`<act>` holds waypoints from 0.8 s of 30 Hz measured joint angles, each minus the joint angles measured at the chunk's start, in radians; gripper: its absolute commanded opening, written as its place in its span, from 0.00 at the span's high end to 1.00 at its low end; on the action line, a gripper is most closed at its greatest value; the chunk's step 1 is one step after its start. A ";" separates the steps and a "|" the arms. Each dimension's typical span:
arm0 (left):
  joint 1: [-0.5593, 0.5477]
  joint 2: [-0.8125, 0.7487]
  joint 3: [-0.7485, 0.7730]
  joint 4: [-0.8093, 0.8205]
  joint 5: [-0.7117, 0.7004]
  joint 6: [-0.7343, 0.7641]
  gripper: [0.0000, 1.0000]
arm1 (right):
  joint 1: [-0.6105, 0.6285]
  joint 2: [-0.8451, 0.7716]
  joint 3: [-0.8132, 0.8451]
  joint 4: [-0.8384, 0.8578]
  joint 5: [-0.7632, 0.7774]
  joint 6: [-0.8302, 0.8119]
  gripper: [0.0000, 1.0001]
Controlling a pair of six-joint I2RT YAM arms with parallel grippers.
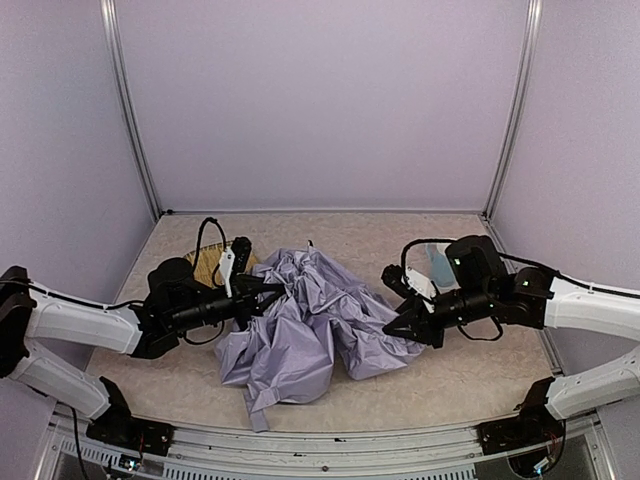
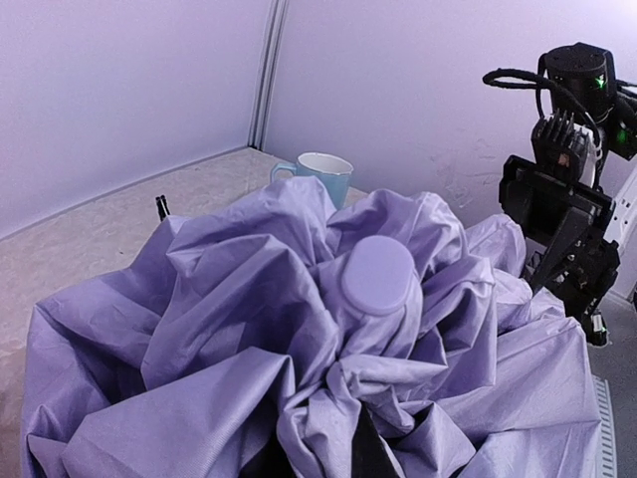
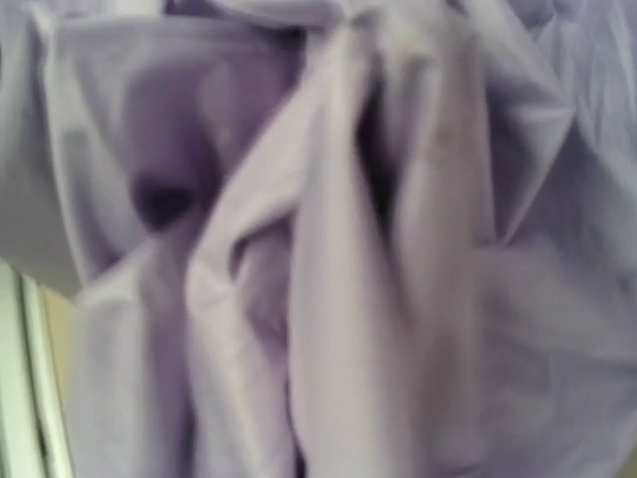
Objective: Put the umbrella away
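Observation:
The umbrella (image 1: 310,320) lies as a crumpled heap of pale lavender fabric in the middle of the table. Its fabric fills the lower part of the left wrist view, with the round lavender knob (image 2: 378,274) standing up in the middle. My left gripper (image 1: 266,289) is pushed into the heap's left side, and folds gather tightly where its hidden fingers are. My right gripper (image 1: 398,326) looks pinched to a point on the heap's right edge. Blurred umbrella fabric (image 3: 328,259) covers the whole right wrist view and hides those fingers.
A light blue mug (image 1: 437,263) stands behind my right arm and also shows in the left wrist view (image 2: 321,175). A tan woven item (image 1: 209,262) lies behind my left gripper. Lavender walls close the back and sides.

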 measured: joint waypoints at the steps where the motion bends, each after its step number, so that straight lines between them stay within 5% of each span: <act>1: 0.000 0.006 0.000 0.009 0.006 -0.002 1.00 | 0.000 0.003 0.003 0.010 -0.015 0.009 1.00; 9: -0.025 0.132 0.042 0.125 0.063 -0.068 1.00 | 0.010 0.032 0.195 0.023 -0.130 0.038 1.00; 17: -0.138 0.387 0.235 0.267 0.163 -0.187 0.90 | 0.074 0.031 0.348 0.022 -0.178 0.049 1.00; 24: -0.106 0.497 0.193 0.287 0.166 -0.254 0.53 | 0.024 0.145 0.310 0.092 -0.157 0.049 1.00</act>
